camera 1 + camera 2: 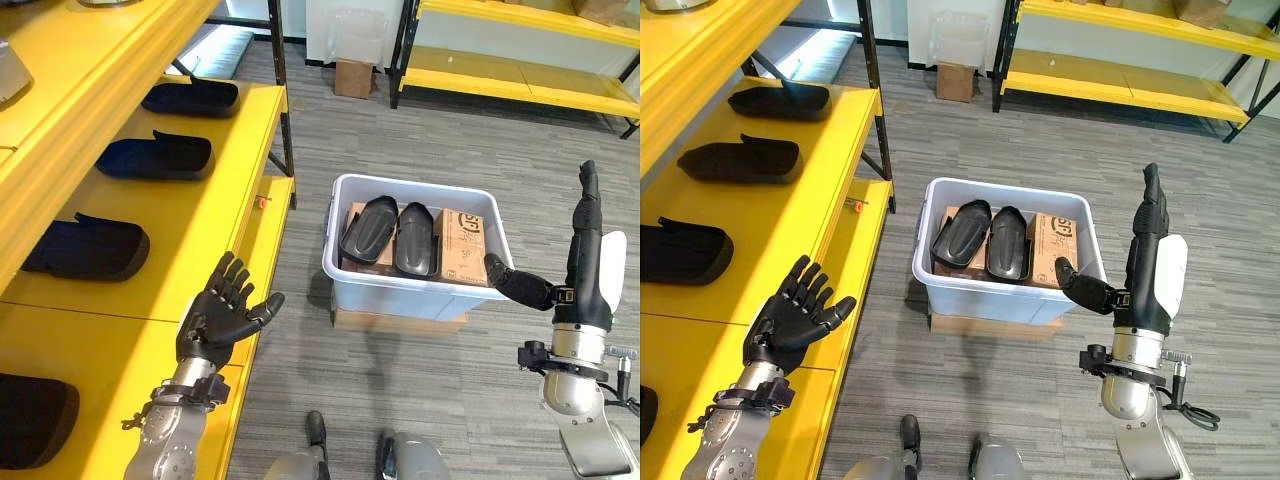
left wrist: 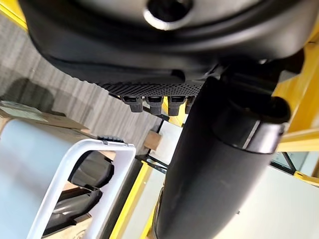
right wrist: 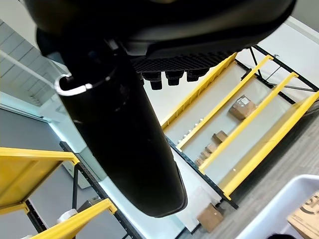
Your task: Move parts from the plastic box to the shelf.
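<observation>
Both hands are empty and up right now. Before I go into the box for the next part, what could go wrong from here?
The two black parts lie tight side by side in the plastic box, against a cardboard carton; a hand may snag both or hit the wall. The box sits on a flat carton, so a push could shift it. The left hand, open, hovers at the yellow shelf edge and could clip it. The right hand is open beside the box.

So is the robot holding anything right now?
No. The left hand and right hand are both open and empty; the parts lie in the plastic box.
</observation>
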You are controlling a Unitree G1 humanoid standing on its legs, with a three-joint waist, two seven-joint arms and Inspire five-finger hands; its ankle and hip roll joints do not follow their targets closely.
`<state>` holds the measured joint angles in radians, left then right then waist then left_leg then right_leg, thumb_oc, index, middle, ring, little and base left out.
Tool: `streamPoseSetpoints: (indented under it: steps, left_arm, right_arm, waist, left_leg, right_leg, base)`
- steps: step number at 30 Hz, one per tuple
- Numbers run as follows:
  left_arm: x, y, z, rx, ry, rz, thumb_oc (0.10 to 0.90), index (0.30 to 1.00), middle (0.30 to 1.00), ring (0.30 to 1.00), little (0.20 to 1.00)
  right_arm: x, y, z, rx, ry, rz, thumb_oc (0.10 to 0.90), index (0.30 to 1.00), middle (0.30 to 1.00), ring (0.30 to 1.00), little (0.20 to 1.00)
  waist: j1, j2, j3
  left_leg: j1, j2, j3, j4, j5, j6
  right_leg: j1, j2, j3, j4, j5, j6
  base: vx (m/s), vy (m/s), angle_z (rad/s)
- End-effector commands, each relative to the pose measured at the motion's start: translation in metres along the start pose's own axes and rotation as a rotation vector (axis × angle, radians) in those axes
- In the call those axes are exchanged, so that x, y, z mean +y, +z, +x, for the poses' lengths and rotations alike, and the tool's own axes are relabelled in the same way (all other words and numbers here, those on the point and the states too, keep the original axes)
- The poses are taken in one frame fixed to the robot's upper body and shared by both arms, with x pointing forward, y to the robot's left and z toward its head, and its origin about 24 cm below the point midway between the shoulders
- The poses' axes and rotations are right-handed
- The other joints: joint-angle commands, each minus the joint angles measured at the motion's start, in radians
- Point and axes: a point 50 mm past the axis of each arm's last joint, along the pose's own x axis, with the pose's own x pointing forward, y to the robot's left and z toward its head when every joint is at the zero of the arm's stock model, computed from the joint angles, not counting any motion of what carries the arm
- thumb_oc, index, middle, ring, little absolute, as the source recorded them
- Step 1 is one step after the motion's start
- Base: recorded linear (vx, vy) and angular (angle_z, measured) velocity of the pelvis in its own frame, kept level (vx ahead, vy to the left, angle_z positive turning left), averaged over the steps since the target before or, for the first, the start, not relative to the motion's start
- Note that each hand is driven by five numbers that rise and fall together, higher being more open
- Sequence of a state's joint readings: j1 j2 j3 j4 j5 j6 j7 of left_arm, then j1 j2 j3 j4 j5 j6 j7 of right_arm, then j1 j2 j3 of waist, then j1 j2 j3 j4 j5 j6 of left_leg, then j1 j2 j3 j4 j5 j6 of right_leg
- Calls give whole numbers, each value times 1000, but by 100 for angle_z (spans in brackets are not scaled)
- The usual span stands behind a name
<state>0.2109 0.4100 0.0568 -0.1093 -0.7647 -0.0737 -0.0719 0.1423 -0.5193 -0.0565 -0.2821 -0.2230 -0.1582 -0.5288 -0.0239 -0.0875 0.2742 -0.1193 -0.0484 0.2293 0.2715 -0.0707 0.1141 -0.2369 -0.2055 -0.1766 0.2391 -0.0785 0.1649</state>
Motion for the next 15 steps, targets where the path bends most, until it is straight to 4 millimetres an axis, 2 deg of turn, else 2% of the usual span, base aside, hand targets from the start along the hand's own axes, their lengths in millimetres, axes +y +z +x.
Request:
streamPoseSetpoints:
  steps: [1,2,6,10,15]
  left_arm:
    - [-20,30,1,-178,-111,11,900,1000,1000,1000,1000]
    - [-23,21,-2,-154,-129,3,900,1000,1000,1000,1000]
    - [-26,17,-7,-139,-136,-12,900,1000,1000,1000,1000]
    - [-29,15,-9,-136,-136,-28,900,1000,1000,1000,1000]
    - [-31,15,-7,-145,-128,-46,900,1000,1000,1000,1000]
  right_arm:
    - [-18,23,24,-184,-102,54,900,1000,1000,1000,1000]
    - [-20,19,22,-169,-85,31,900,1000,1000,1000,1000]
    - [-17,18,24,-154,-63,14,900,1000,1000,1000,1000]
    - [-16,20,26,-165,-35,7,900,1000,1000,1000,1000]
    - [-11,24,32,-181,-9,6,900,1000,1000,1000,1000]
  waist:
    - [-29,43,-67]
    - [-38,34,-83]
    - [-27,23,-113]
    - [-20,25,-137]
    - [-11,34,-140]
  left_leg:
    - [282,38,-145,-359,-11,-63]
    - [285,37,-165,-359,-16,-75]
    - [289,44,-146,-359,-17,-98]
    - [284,66,-112,-359,-10,-120]
    - [265,95,-65,-359,8,-142]
  right_leg:
    - [-41,97,17,-122,286,-6]
    - [19,113,46,-213,275,-10]
    - [127,111,15,-311,278,-17]
    - [178,113,2,-326,242,-35]
    - [210,117,-8,-326,202,-54]
  base:
    - [263,-320,29]
    - [212,-258,30]
    - [140,-173,43]
    - [76,-129,4]
    - [28,-79,-8]
